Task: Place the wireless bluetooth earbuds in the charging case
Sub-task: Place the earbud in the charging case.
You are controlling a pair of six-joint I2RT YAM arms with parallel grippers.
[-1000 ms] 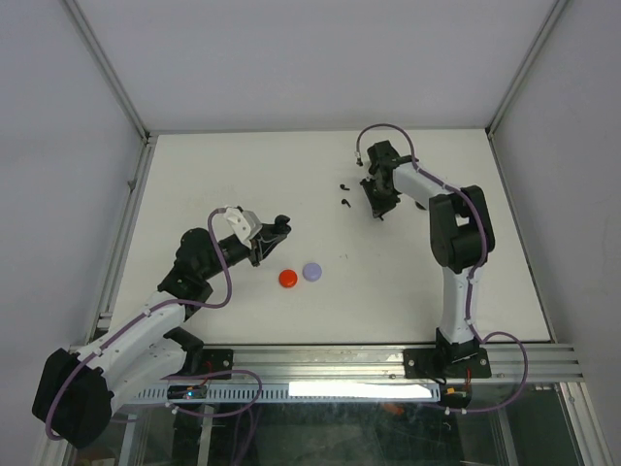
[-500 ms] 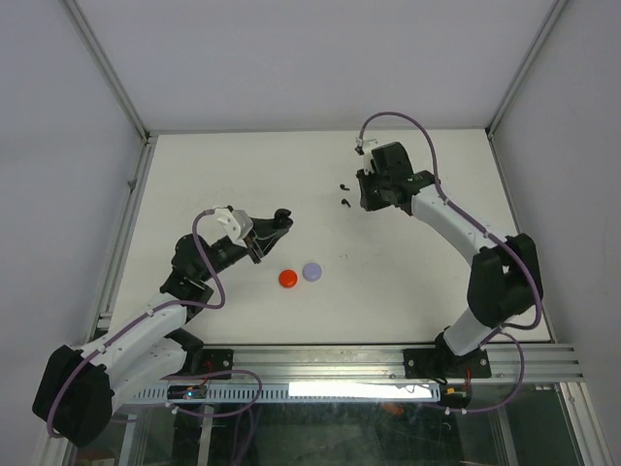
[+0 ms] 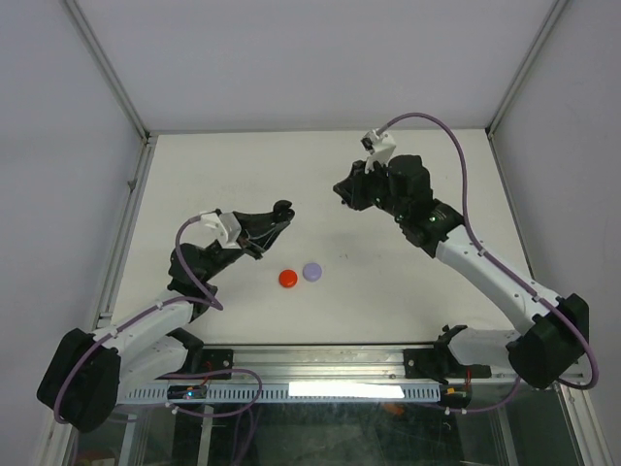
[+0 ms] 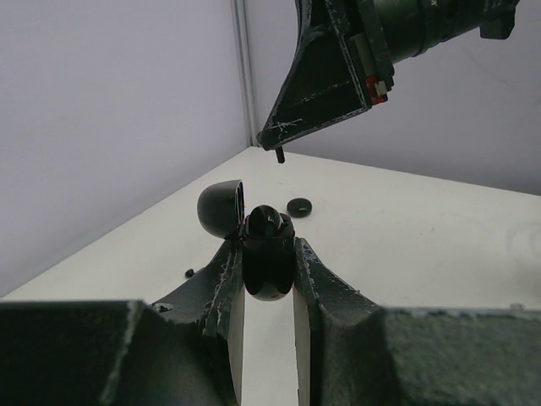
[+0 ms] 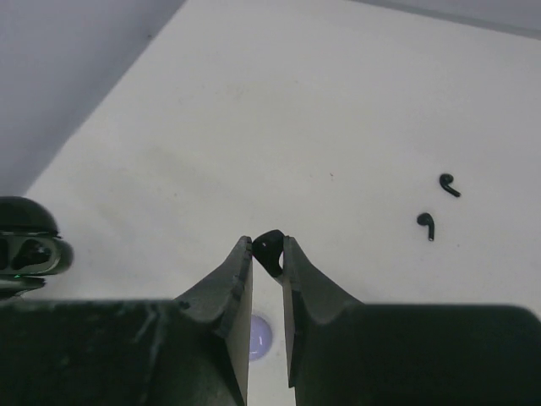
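Note:
My left gripper (image 4: 268, 247) is shut on the black charging case (image 4: 268, 262), held up off the table with its lid (image 4: 220, 208) swung open to the back. From above, the case (image 3: 281, 211) sits at the left gripper's (image 3: 273, 223) tip, left of centre. My right gripper (image 5: 267, 244) is shut on one black earbud (image 5: 271, 251), pinched at the very fingertips. That gripper (image 3: 343, 190) hangs above the table to the right of the case and apart from it. Two more black earbuds (image 5: 449, 184) (image 5: 427, 224) lie on the table.
A red disc (image 3: 288, 279) and a lilac disc (image 3: 312, 272) lie side by side on the white table (image 3: 223, 165), nearer the arms than the case. The lilac disc (image 5: 258, 336) shows under the right fingers. A small black round piece (image 4: 298, 205) lies beyond the case.
The right arm has swung round and carried its gripper, with the earbud, up and leftward toward the case. The left gripper has tipped the case slightly upward.

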